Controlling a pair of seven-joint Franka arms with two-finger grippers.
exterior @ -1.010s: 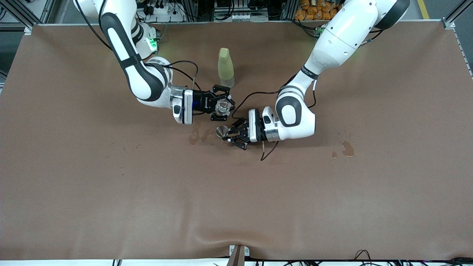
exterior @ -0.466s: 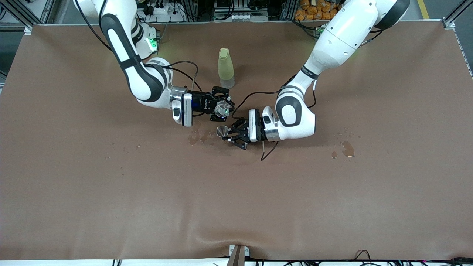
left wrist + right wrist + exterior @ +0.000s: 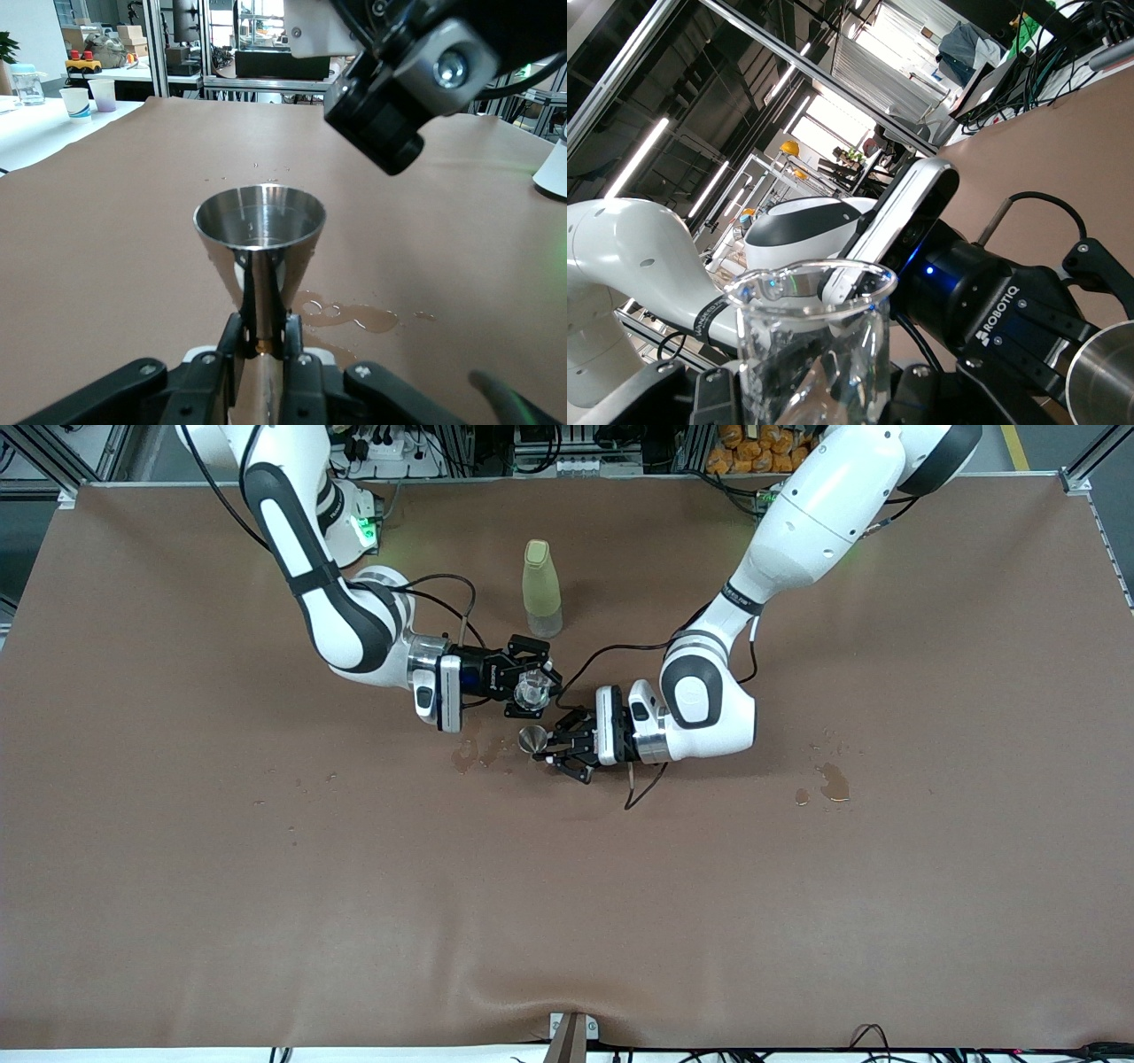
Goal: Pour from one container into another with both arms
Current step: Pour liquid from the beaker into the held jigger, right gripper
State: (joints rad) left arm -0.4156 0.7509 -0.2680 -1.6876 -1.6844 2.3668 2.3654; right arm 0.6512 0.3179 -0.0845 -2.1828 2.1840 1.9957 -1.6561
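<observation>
I see a small shiny metal cone cup (image 3: 259, 221) on a thin stem, a little clear smooth glass cup (image 3: 811, 341), a tall pale yellow-green plastic bottle (image 3: 541, 588), and a dull brown table cover (image 3: 266, 886).

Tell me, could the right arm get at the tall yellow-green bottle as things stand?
Probably not now. The bottle stands free, close to the right gripper, but that gripper is shut on the clear cup, so it would need to set the cup down first.
</observation>
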